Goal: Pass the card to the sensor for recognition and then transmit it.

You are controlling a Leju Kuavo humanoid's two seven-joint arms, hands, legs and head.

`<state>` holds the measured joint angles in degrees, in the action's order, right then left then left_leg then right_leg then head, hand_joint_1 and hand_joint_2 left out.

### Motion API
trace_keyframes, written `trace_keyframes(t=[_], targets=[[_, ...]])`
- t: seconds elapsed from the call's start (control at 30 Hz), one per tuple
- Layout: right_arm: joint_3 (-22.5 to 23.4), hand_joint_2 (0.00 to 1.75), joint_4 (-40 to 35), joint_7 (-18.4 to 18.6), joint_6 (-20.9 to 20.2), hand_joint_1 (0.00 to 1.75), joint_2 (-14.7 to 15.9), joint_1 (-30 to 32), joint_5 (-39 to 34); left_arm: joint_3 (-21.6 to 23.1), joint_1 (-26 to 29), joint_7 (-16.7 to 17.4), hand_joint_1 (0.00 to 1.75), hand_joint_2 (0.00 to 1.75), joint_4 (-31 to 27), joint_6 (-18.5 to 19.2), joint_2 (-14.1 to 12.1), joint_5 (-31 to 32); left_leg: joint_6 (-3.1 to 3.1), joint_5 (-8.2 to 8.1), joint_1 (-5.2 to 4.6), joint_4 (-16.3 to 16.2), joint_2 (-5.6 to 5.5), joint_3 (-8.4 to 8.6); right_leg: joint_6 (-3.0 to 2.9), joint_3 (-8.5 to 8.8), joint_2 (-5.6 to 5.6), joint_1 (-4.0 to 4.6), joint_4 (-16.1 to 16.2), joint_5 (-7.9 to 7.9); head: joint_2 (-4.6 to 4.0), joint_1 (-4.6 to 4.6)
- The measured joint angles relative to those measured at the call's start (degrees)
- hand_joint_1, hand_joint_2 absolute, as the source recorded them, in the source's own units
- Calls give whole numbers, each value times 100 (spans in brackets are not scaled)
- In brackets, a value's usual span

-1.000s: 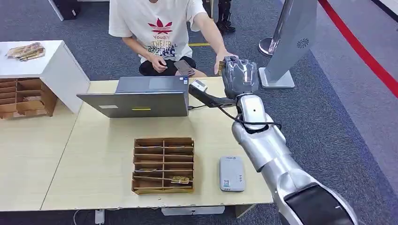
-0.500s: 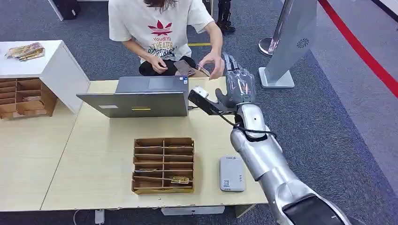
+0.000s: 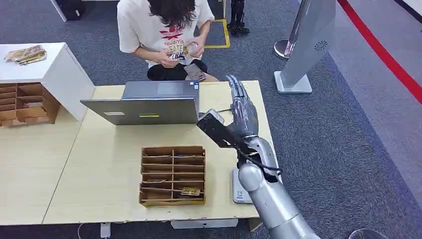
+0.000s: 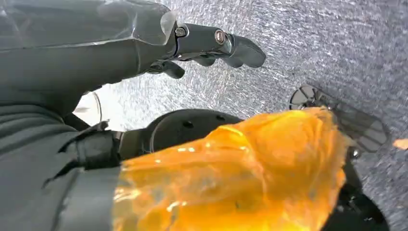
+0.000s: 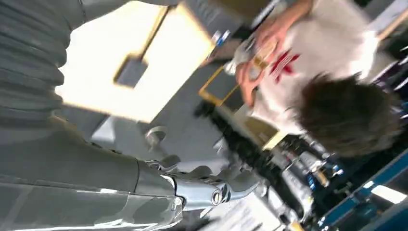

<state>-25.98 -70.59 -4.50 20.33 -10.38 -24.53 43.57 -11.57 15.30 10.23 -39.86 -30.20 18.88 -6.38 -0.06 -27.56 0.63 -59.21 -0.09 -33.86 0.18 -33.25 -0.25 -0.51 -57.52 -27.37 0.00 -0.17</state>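
A person behind the table holds the card (image 3: 187,50) in both hands at chest height; the right wrist view shows the card (image 5: 259,61) blurred in those hands. My right hand (image 3: 243,112) hovers over the table's far right part, fingers stretched out and apart, nothing in it. In the right wrist view that hand (image 5: 204,190) is likewise bare. The white sensor (image 3: 237,193) lies near the table's front edge, partly hidden under my right forearm. My left hand (image 4: 207,45) hangs over grey carpet and holds nothing.
A wooden divider box (image 3: 173,175) with a card in a front slot sits mid-table. An open laptop (image 3: 149,102) stands behind it. A white cabinet (image 3: 54,74) with wooden shelves is at the left. A grey sign stand (image 3: 311,45) rises beyond the table's right end.
The person took the card from my right hand and drew it to the chest. My right arm pulled back from the far table edge toward me, fingers now spread.
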Motion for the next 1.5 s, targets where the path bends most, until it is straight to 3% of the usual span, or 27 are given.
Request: trace_keyframes(t=[0.2,0.23,0.3,0.33,0.5,1.07,1.1,1.17,1.2,1.27,1.33,1.5], targets=[[-418,175,-1084,-267,-31,0,63,1030,-569,385,220,20,0,0,-396,-147,-48,-304,7,-6,-1,1,0,-2,1,1,-1,3,1,-7,0,0],[-472,175,-1251,-280,-28,9,96,1168,-591,431,257,41,0,0,-474,-147,-48,-307,8,-7,-1,1,1,-2,1,0,-1,3,1,-7,0,2],[-555,175,-1480,-280,-22,45,151,1404,-602,516,318,64,0,0,-589,-151,-48,-322,8,-7,-2,1,2,-3,1,1,0,2,2,-7,0,2],[-591,175,-1575,-280,-18,155,175,1492,-595,551,344,72,0,0,-639,-156,-48,-326,9,-7,-2,1,2,-2,1,1,0,2,2,-7,0,2],[-724,175,-1867,-300,26,164,260,1770,-565,711,452,112,0,0,-840,-162,-61,-344,12,-9,-2,0,2,-2,2,2,0,2,2,-7,0,0],[-864,175,-2158,-335,-151,171,442,2079,-676,1144,534,140,0,0,-1047,210,-111,207,12,-9,-2,1,3,-3,2,3,0,2,2,-7,0,0],[-875,175,-2161,-341,-190,143,448,2085,-674,1152,539,166,0,0,-1060,299,-111,332,12,-9,-3,1,3,-3,2,3,0,1,2,-7,0,0],[-905,175,-2158,-370,-273,31,463,2110,-672,1250,566,325,0,0,-1137,573,-109,730,12,-9,-3,1,2,-3,2,4,-1,1,2,-7,0,2],[-923,175,-2154,-389,-293,14,472,2125,-672,1286,593,381,0,0,-1174,677,-109,907,12,-9,-3,1,2,-3,2,3,0,1,2,-7,0,2],[-964,175,-2134,-409,-339,12,489,2140,-633,1351,653,409,0,0,-1224,836,-107,1214,12,-9,-4,1,3,-3,2,3,0,0,2,-7,0,0],[-995,175,-2110,-394,-345,30,503,2143,-521,1351,666,411,0,0,-1237,928,-92,1379,12,-9,-4,1,-1,-4,2,3,-5,0,2,-8,0,0],[-1071,175,-1981,-278,-155,31,511,2113,17,1349,662,324,0,0,-1248,1366,-105,1901,12,-9,-4,1,-6,-5,2,3,-6,0,2,-8,0,0]])
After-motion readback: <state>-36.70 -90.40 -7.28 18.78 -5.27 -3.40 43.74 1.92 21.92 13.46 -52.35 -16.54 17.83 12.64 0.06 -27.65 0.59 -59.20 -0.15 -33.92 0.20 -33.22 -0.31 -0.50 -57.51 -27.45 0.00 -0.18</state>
